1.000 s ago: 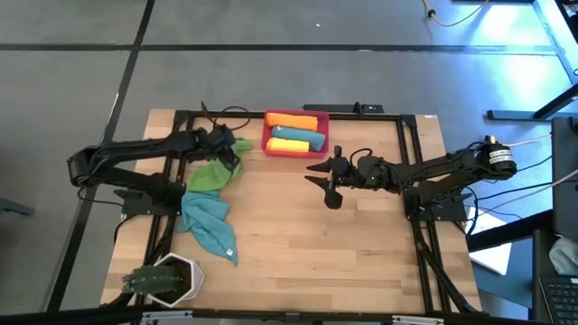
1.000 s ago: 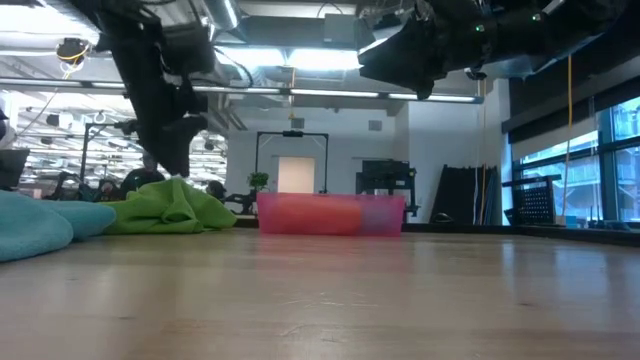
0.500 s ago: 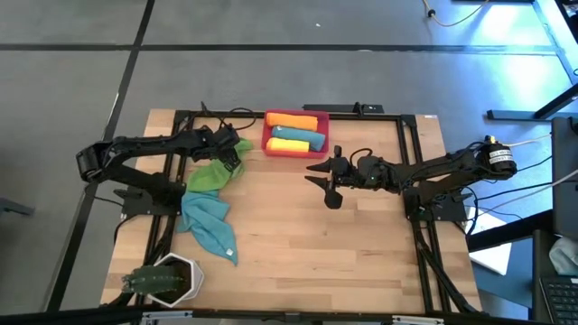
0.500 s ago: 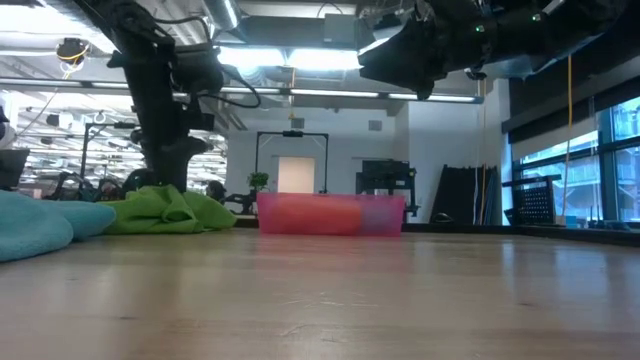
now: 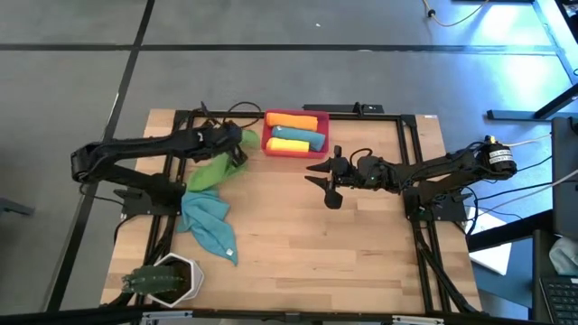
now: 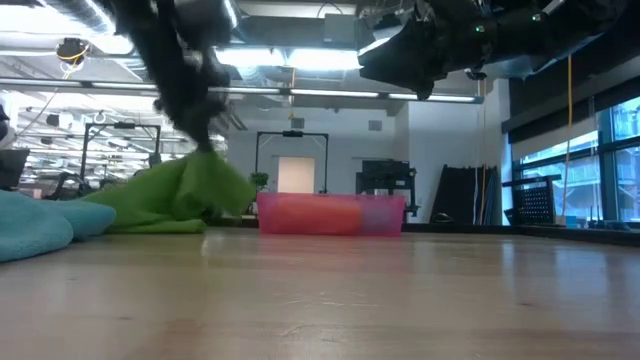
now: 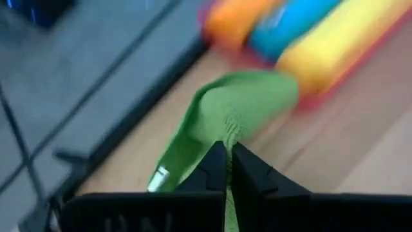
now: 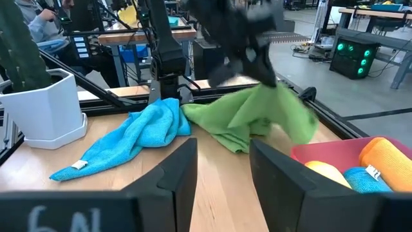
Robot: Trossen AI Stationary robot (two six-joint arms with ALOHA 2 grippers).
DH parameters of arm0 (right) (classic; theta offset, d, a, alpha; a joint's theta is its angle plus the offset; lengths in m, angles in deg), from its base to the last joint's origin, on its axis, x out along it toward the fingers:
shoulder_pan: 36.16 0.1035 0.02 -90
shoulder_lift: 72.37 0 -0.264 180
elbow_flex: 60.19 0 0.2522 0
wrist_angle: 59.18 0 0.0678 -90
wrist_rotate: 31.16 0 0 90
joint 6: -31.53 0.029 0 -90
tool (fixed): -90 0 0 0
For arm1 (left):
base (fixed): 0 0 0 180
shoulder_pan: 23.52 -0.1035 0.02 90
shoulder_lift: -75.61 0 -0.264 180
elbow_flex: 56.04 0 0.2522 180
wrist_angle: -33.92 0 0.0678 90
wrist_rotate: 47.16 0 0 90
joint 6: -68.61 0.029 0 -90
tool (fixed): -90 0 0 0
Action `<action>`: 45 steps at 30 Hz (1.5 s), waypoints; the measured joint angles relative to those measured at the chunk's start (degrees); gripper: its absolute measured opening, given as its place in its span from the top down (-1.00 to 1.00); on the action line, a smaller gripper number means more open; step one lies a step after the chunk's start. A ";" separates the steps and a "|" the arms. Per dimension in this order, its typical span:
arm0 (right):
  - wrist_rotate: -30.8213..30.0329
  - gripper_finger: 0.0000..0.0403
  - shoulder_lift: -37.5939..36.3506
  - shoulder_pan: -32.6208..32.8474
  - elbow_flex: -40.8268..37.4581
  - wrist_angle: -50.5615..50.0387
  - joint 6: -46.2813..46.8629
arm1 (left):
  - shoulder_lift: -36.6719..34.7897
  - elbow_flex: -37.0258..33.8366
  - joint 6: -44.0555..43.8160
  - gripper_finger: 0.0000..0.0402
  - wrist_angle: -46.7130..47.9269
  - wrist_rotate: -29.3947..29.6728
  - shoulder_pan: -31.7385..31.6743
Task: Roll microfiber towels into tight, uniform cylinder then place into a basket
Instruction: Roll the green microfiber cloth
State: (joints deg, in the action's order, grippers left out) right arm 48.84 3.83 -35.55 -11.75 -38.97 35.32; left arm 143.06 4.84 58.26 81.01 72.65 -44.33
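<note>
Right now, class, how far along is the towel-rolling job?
Done: orange, teal and yellow rolls lie in the basket. In hand: the left end effector is shut on the green towel, lifting a corner. Left: rolling it, and the teal towel, unrolled.

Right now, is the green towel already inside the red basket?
No. The green towel lies outside the basket, pinched by the left gripper; the basket holds only orange, teal and yellow rolls.

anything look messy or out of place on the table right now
Nothing spilled or damaged. Two towels aren't rolled: the green towel is pinched at one corner by the left gripper and hangs in a bunch, and the teal towel lies crumpled beside it. Three rolled towels sit neatly in the basket.
</note>
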 joint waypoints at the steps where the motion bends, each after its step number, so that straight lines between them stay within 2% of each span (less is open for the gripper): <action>1: 0.00 0.29 0.02 -0.02 0.00 -0.07 -0.02 | -1.28 1.10 0.01 1.00 -0.45 1.27 2.20; 5: 0.00 0.29 0.02 0.00 0.04 -1.59 -0.01 | -5.87 3.37 2.79 1.00 -6.34 5.21 12.76; 9: 0.02 0.29 0.02 0.00 0.04 -2.46 0.12 | -9.30 3.47 9.16 1.00 -15.73 5.90 22.15; 14: 0.04 0.29 0.37 0.00 0.07 -1.73 0.44 | -9.72 3.51 14.17 1.00 -19.46 7.03 28.02; 21: 0.48 0.29 3.13 0.00 0.07 1.69 -1.23 | -8.99 3.45 15.50 1.00 -20.33 8.00 28.55; 29: 9.14 0.29 9.00 0.04 0.19 13.26 -2.64 | -8.45 3.45 15.56 1.00 -20.27 8.30 26.91; 37: 9.81 0.29 17.07 3.10 7.64 13.88 -8.33 | -7.35 3.45 15.12 1.00 -20.71 8.36 25.93; 40: 7.82 0.29 21.60 4.52 11.25 13.63 -12.09 | -6.63 3.45 15.13 1.00 -20.98 8.32 25.96; 45: -3.54 0.29 28.35 6.94 16.87 7.47 -20.16 | -6.62 3.45 15.10 1.00 -21.49 8.29 25.96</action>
State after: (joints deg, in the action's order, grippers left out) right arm 45.30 32.18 -28.61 5.12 -31.50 15.16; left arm 136.45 8.28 73.36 59.52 80.94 -18.37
